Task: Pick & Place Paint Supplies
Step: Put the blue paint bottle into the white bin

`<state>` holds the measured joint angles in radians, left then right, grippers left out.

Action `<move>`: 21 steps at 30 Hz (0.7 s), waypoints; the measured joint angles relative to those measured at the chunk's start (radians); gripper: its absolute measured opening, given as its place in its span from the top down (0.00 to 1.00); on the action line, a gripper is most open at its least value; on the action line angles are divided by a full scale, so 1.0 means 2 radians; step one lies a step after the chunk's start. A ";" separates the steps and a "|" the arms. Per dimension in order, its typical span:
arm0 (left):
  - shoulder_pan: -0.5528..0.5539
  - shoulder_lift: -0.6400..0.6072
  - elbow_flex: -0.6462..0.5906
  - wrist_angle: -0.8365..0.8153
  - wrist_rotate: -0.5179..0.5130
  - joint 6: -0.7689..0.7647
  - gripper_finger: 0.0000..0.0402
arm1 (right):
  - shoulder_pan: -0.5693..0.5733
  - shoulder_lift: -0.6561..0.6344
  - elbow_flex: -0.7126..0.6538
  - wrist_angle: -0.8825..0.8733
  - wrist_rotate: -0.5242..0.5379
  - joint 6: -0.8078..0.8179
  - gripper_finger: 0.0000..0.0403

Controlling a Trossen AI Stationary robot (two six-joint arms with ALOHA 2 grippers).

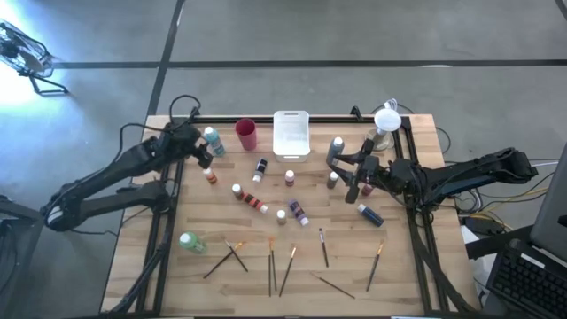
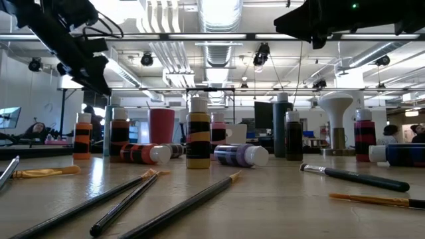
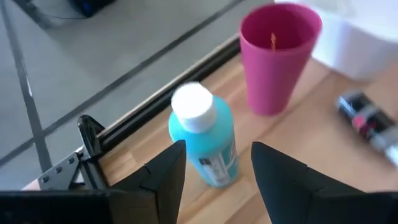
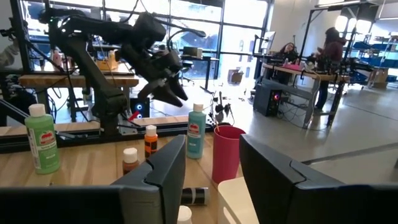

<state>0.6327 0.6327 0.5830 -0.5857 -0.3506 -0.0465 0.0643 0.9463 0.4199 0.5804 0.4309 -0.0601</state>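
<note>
Near the bench's far left corner, we hover our left end effector (image 3: 214, 165), fingers wide, over the teal bottle (image 3: 204, 140), probably needing only descent and closure.

a magenta cup (image 1: 246, 135) stands upright near the far edge of the wooden table (image 1: 399, 282), just beside a translucent white tray (image 1: 291, 134). a white lamp-like stand (image 1: 385, 124) sits by the far right corner. people (image 4: 328, 46) work at desks behind.
</note>
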 joint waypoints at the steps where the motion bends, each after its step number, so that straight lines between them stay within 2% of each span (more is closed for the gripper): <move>1: 0.000 0.001 -0.001 0.006 -0.003 -0.012 0.53 | 0.000 0.000 -0.001 0.000 0.000 0.000 0.62; 7: 0.000 0.003 -0.001 0.022 -0.012 -0.037 0.53 | 0.000 0.000 -0.002 0.000 0.000 0.000 0.57; 14: 0.000 0.017 -0.001 0.023 -0.018 -0.111 0.53 | 0.000 0.000 -0.003 0.000 0.004 0.000 0.53; 21: 0.000 0.051 -0.001 0.041 -0.018 -0.112 0.53 | -0.001 0.000 -0.004 0.000 0.009 -0.002 0.51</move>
<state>0.6327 0.7347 0.5819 -0.5036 -0.3869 -0.2706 0.0625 0.9463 0.4114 0.5814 0.4488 -0.0635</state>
